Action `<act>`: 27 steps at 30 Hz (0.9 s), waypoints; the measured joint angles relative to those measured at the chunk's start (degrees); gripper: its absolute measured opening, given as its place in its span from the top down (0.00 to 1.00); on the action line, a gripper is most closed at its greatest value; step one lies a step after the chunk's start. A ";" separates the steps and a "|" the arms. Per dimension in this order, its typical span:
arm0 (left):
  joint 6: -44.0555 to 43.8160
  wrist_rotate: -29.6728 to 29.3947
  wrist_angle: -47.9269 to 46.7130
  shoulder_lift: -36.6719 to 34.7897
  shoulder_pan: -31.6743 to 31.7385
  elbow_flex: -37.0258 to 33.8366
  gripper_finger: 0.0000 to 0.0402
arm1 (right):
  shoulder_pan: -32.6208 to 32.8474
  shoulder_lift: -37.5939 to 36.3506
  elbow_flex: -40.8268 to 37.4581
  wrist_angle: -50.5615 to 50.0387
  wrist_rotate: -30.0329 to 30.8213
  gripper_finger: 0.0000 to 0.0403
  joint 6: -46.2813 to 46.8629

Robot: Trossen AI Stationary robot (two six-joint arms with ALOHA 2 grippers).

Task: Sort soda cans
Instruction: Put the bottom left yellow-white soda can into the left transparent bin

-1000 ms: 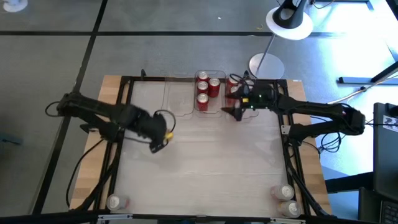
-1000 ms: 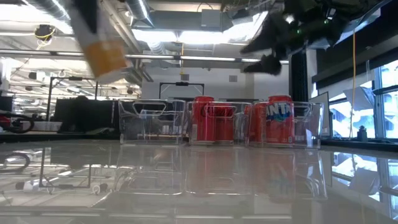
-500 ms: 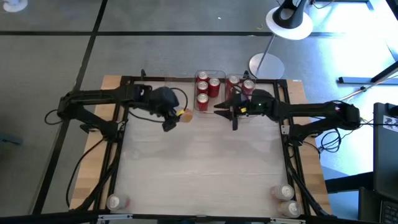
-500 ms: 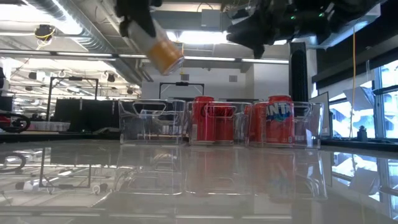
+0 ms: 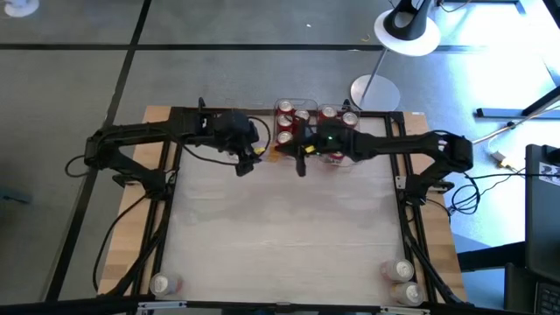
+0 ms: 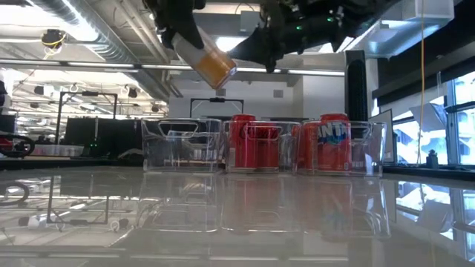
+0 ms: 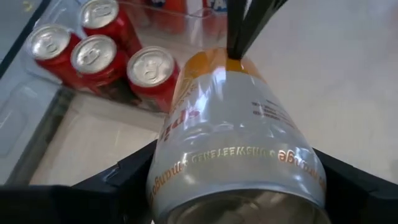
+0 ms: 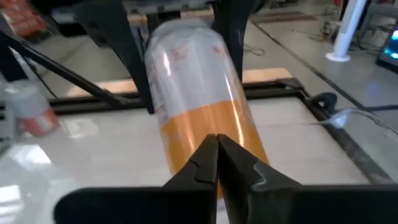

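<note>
A soda can with a pale upper body and an orange lower end hangs tilted in the air in front of the clear bins. My left gripper is shut on it. My right gripper is shut, and its tips point at the can's orange end from the table's right. Red soda cans stand upright in the middle bin. More cans stand in the right bin. The left bin holds no can. My left gripper pinches the can's pale body between its two fingers, one on each side, across the can. The can is lifted clear of the table and tilted, its orange end lower and toward the right. My right gripper's shut tips lie at the can's orange end, coming level from the right; I cannot tell whether they touch it.
The three clear bins stand in a row at the table's far edge. One can lies at the near left corner and two cans at the near right corner. The wide middle of the table is bare.
My left gripper has carried the can toward the far edge and the right, up to the bins, and the can has tipped further over. My right gripper has left the right bin, gone left toward the can, and shut.
</note>
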 joint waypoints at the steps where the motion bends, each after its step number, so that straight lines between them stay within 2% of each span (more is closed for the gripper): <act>1: 0.10 0.04 -0.20 -0.05 0.31 0.07 0.27 | 0.07 0.58 1.08 -1.47 0.33 0.99 -0.69; 4: 0.62 -0.27 0.04 -0.28 1.05 0.68 0.27 | -0.01 1.67 2.57 -2.49 0.62 0.98 -1.66; 19: 4.40 0.58 -2.25 -0.28 5.49 0.09 0.27 | 0.06 9.07 2.58 6.02 4.83 1.00 -1.59; 27: 4.47 1.18 -1.06 3.64 8.61 -0.62 0.27 | -0.75 11.20 2.27 7.37 5.84 0.99 -1.59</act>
